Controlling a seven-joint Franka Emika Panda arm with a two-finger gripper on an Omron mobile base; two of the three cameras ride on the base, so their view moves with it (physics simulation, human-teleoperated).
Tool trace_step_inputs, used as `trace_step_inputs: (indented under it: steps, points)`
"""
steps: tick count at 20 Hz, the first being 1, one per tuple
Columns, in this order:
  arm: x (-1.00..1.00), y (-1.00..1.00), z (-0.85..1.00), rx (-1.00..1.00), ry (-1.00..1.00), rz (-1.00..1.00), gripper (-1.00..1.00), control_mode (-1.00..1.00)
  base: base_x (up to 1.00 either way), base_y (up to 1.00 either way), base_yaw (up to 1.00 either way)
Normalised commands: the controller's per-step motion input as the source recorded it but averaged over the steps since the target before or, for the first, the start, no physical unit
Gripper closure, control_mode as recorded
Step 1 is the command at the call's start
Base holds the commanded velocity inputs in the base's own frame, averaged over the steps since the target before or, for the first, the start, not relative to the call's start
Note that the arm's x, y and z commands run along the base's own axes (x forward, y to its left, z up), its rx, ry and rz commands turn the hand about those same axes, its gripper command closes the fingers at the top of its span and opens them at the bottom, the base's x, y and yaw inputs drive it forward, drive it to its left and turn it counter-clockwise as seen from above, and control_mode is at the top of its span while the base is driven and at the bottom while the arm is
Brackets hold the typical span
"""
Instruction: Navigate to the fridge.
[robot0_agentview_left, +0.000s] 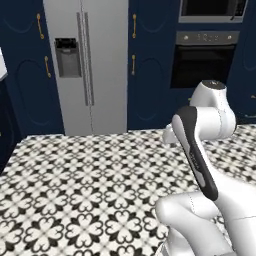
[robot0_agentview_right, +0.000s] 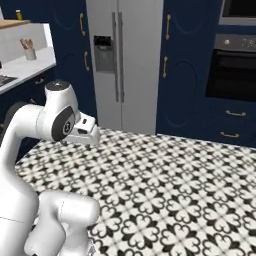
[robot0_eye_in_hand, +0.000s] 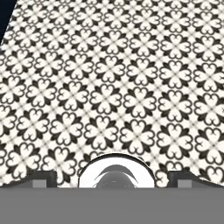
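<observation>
Ahead of me the floor runs out in black-and-white flower tiles to a wall of navy cabinets. The fridge stands against that wall, ahead and left of centre from the left base camera and straight ahead from the right one, doors closed, dispenser panel in its left door. The black oven sits to its right. My gripper points down at bare tile, tips well apart, holding nothing.
</observation>
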Motion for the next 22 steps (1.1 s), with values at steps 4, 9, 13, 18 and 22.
trace_step_inputs:
  steps: [4, 9, 13, 18, 22]
  points:
    - [0.00, 0.00, 0.00, 0.00, 0.00, 0.00, -1.00, 1.00, 1.00, 0.51, -0.02]
    - [0.00, 0.00, 0.00, 0.00, 0.00, 0.00, -1.00, 1.00, 1.00, 0.47, 0.00]
    - [0.00, 0.00, 0.00, 0.00, 0.00, 0.00, -1.00, 1.00, 1.00, 0.37, 0.00]
    - [0.00, 0.00, 0.00, 0.00, 0.00, 0.00, -1.00, 1.00, 1.00, 0.38, -0.01]
    - [0.00, 0.00, 0.00, 0.00, 0.00, 0.00, -1.00, 1.00, 1.00, 0.30, 0.00]
